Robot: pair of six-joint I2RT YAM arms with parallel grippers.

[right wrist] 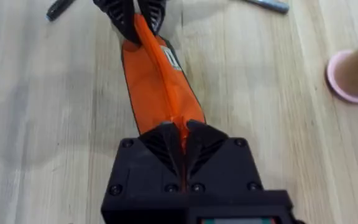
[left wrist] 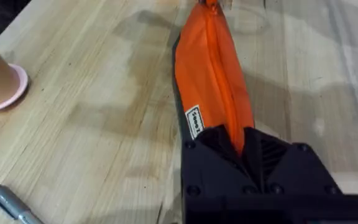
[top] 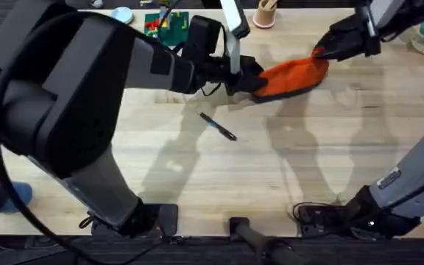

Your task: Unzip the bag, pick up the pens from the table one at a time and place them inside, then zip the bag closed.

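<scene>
Toward twelve o'clock on the table (top: 285, 154), a little right of centre, lies the bag (top: 294, 76), stretched long and taut between both arms. Its zipper seam runs along the top, and from both wrist cameras it reads as closed along the length on show. Left gripper (top: 247, 81) has the bag's nine o'clock end, fingers pinched tight on the fabric ridge beside a small white label (left wrist: 194, 121). Right gripper (top: 321, 51) clamps the opposite end, up at about two o'clock from the bag's middle, fingers pressed together on the orange seam; the right wrist camera looks straight down the bag's length to the left fingers (right wrist: 124, 15) at the far end. Out from the bag, at about seven o'clock and well apart from it, one of the pens (top: 218, 126) lies loose on the wood, slanted. Another pen (left wrist: 14, 205) rests near the left gripper. Farther off, at eleven o'clock from the bag, a tan cup (top: 265, 12) stands on a pink base.
</scene>
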